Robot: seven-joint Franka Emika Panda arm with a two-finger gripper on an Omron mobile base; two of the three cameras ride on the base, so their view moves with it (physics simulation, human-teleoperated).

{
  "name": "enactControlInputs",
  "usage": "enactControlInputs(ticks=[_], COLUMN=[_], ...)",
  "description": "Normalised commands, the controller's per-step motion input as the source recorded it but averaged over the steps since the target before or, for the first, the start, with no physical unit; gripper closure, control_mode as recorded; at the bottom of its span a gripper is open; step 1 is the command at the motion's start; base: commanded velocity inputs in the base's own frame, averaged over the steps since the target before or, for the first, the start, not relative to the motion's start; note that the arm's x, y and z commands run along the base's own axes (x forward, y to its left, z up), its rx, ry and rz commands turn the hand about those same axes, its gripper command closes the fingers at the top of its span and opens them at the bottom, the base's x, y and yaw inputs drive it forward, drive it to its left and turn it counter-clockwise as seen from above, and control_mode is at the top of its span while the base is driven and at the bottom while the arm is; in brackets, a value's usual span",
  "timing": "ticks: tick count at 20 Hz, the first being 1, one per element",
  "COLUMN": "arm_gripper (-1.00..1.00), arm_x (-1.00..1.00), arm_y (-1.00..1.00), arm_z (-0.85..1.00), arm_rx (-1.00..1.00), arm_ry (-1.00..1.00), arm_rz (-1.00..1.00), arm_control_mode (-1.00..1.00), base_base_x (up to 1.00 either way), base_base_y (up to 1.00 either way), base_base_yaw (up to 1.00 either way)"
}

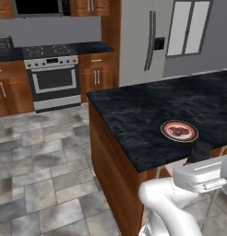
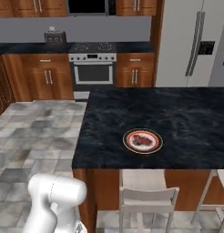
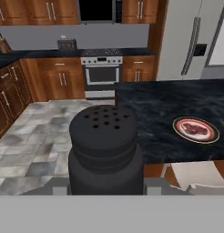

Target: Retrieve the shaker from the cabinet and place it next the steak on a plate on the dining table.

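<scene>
Fingers clenched on shaker (image 3: 106, 150) — upright between them | steak (image 3: 196, 128) on plate (image 3: 181, 130) — well apart

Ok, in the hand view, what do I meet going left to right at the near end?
Shaker held in the gripper, then the dining table edge, then the plate with the steak on it.
</scene>
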Motion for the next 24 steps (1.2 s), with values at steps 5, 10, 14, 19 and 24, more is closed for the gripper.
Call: enactControlInputs(ticks=[5,10,14,19,24], arm_gripper=[1.0,1.0,1.0,1.0,1.0], arm_x=[0.0,0.0,0.0,0.0,0.0], arm_y=[0.0,0.0,0.0,0.0,0.0], arm_z=[0.0,0.0,0.0,0.0,0.0], arm_rx=[0.0,0.0,0.0,0.0,0.0], arm_ry=[0.0,0.0,0.0,0.0,0.0], arm_rz=[0.0,0.0,0.0,0.0,0.0], arm_control_mode=[1.0,1.0,1.0,1.0,1.0], base_base_x=[-0.44,-0.91,-0.21,0.07,0.37], base_base_y=[-0.71,-0.47,-0.73,-1.0,-0.9], base_base_yaw=[0.19,-0.01,-0.01,0.0,0.0])
